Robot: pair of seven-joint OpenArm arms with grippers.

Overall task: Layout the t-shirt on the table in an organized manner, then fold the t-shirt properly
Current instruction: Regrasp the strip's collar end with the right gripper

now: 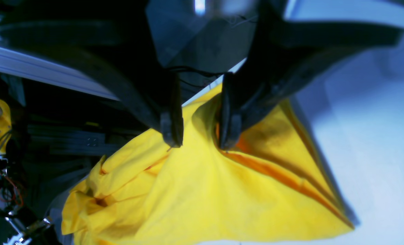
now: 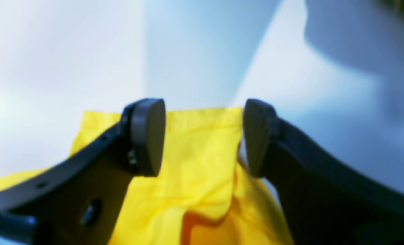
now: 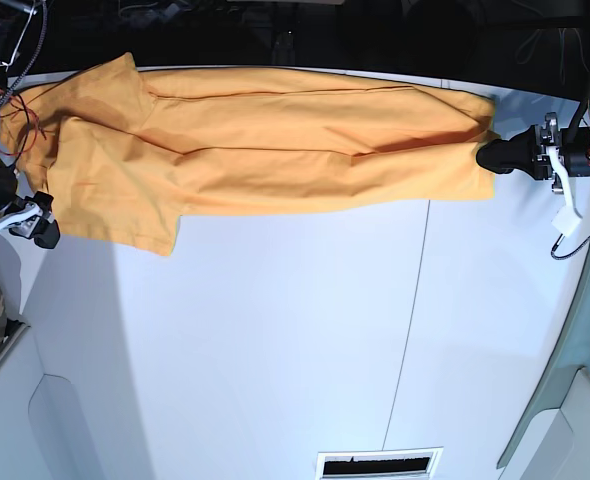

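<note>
Both end effectors are sitting at opposite ends of the t-shirt (image 3: 265,150), which is lying stretched in a long band across the upper part of the base view, its long axis running left to right along the far edge of the bench (image 3: 295,350). Left end effector (image 1: 200,134), seen in its wrist view, is standing with its jaws parted and yellow cloth bunching up between and beneath them; one jaw tip is touching a fold, yet nothing is being clamped. In the base view this end effector (image 3: 493,157) is resting at the right tip of the band. Right end effector (image 2: 203,139) is standing wide open, its two pads straddling a flat edge of cloth without pressing on it; in the base view it (image 3: 43,228) is sitting at the lower left, just beside the broader, sleeve-like end of the garment. Each arm is therefore nearest its own end, and the cloth is lying inward from both. Since the shirt is narrowed and creased along its length, spreading it toward the lower part of the frame is probably calling for fresh grips at both ends.
</note>
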